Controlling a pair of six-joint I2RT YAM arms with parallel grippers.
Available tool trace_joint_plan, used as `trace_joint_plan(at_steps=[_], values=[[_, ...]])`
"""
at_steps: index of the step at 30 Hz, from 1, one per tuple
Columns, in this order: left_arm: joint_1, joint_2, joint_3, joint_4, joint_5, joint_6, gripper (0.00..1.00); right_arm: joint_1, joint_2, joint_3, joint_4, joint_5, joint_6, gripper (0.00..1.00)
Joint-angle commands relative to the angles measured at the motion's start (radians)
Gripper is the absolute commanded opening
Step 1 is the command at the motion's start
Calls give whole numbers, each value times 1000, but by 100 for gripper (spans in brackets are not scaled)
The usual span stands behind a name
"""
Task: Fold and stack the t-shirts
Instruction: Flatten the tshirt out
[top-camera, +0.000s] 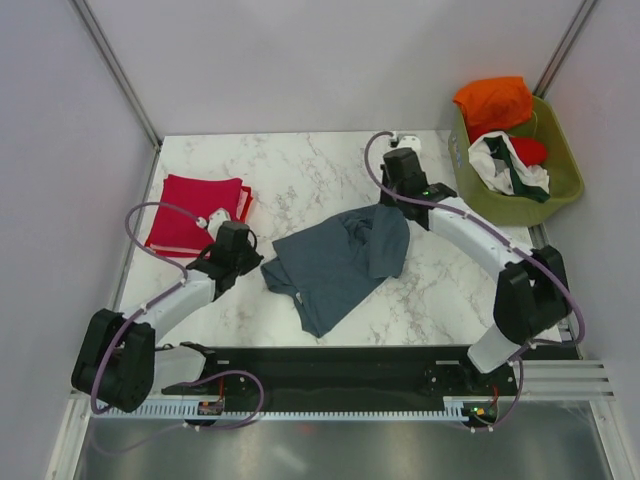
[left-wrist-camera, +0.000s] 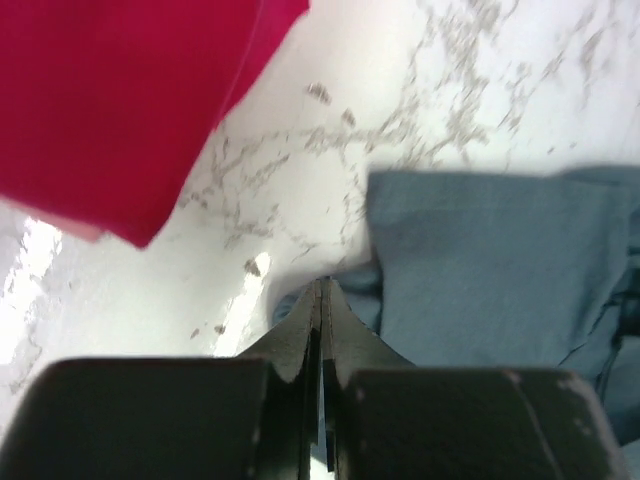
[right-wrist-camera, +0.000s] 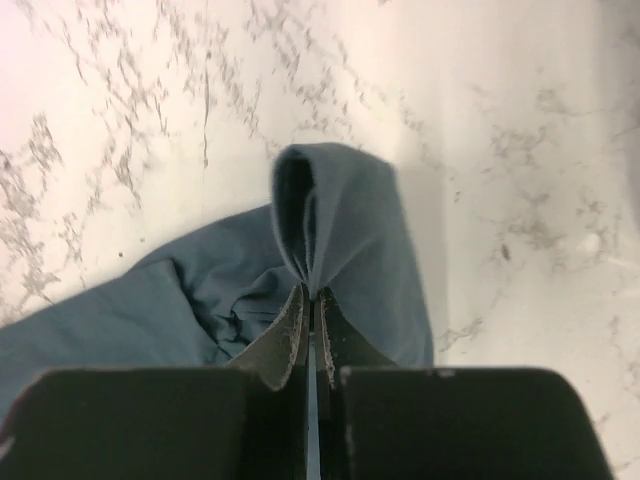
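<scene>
A: Where are your shirts?
B: Look — the folded shirt (top-camera: 195, 212) lies on the table (top-camera: 300, 170), far left. The loose shirt (top-camera: 335, 265) lies in the middle, to its right, not touching.
A: And your basket (top-camera: 520, 212)?
B: Past the back right corner — more shirts (top-camera: 494, 100) piled in it.

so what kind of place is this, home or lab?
Most likely a lab robot cell, not a home: bare white panels on aluminium posts, two arms bolted at the edge of a marble-look table, and a basket of laundry as props.
</scene>
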Motion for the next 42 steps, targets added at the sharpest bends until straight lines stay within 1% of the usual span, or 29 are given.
trace_joint_plan(at_steps=[1, 3, 4, 5, 8, 10, 13, 17, 20, 27, 28, 31, 33, 36, 39, 42], values=[[46, -29, 95, -15, 27, 76, 2, -49, -122, -39, 20, -109, 17, 0], [54, -19, 120, -24, 60, 98, 3, -77, -167, -64, 15, -111, 20, 0], [54, -8, 137, -21, 74, 105, 7, -86, -210, -78, 15, -108, 24, 0], [54, 4, 141, -18, 105, 108, 19, -103, -227, -91, 15, -109, 27, 0], [54, 85, 166, -5, 148, 116, 34, -123, -276, -137, 18, -120, 42, 0], [54, 156, 192, 1, 171, 116, 36, -132, -291, -167, 25, -137, 50, 0], [53, 239, 235, 19, 203, 113, 37, -141, -301, -193, 32, -157, 54, 0], [53, 334, 287, 24, 208, 112, 42, -147, -311, -213, 44, -177, 57, 0], [53, 386, 315, 24, 203, 101, 45, -151, -316, -222, 52, -189, 59, 0], [40, 484, 373, 27, 197, 87, 48, -157, -324, -234, 63, -198, 65, 0], [37, 495, 378, 24, 194, 87, 48, -158, -325, -236, 64, -200, 67, 0], [19, 527, 388, 24, 196, 76, 42, -167, -336, -240, 71, -200, 70, 0], [8, 538, 395, 24, 188, 75, 32, -170, -340, -242, 71, -207, 71, 0], [7, 552, 402, 30, 192, 75, 3, -177, -336, -245, 77, -215, 76, 0], [7, 534, 413, 28, 202, 87, 2, -184, -322, -253, 87, -221, 91, 0], [14, 469, 431, 18, 194, 108, 2, -201, -313, -265, 113, -233, 132, 0]])
